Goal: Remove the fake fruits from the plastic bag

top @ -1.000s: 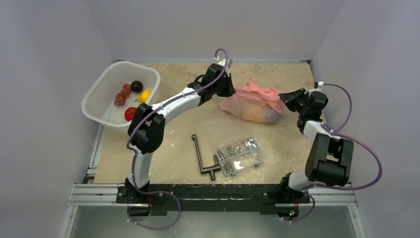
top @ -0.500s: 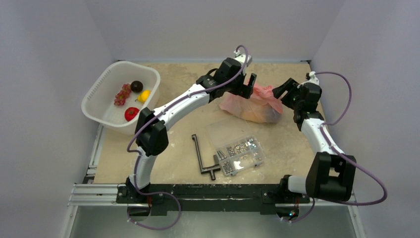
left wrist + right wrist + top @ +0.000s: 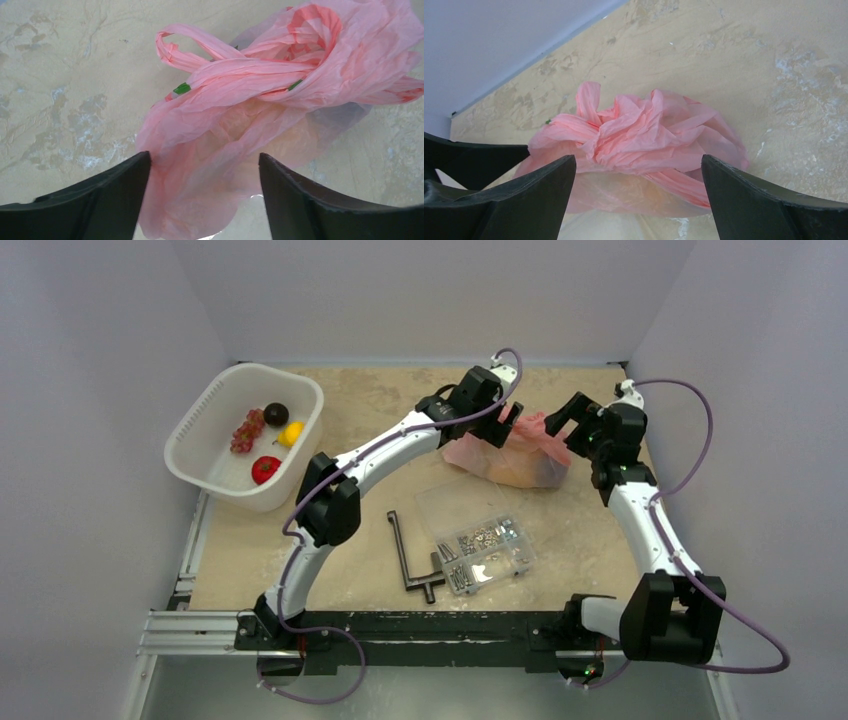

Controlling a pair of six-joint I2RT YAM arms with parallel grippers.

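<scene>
The pink plastic bag (image 3: 515, 455) lies crumpled at the back right of the table, its handles knotted on top, and a yellowish-orange shape shows faintly through it. My left gripper (image 3: 508, 425) hangs open over its left end. In the left wrist view the bag (image 3: 260, 110) spreads under and between the fingers of the left gripper (image 3: 204, 165), unpinched. Over the bag's right end my right gripper (image 3: 563, 420) stands open; in the right wrist view the knot (image 3: 644, 135) sits between its jaws (image 3: 638, 165). Fake fruits lie in the white basket (image 3: 200, 410): grapes (image 3: 247, 430), a dark piece (image 3: 276, 414), a lemon (image 3: 291, 433), a red piece (image 3: 264, 469).
A clear compartment box (image 3: 482, 545) of screws and bolts sits in front of the bag with its lid open. A black L-shaped tool (image 3: 408, 560) lies to the box's left. Walls close in on the table at the back and on both sides.
Both grippers have gone from shut to open. The left arm has swung right, onto the bag's left end. The right gripper has moved back and left, over the bag's knot.
</scene>
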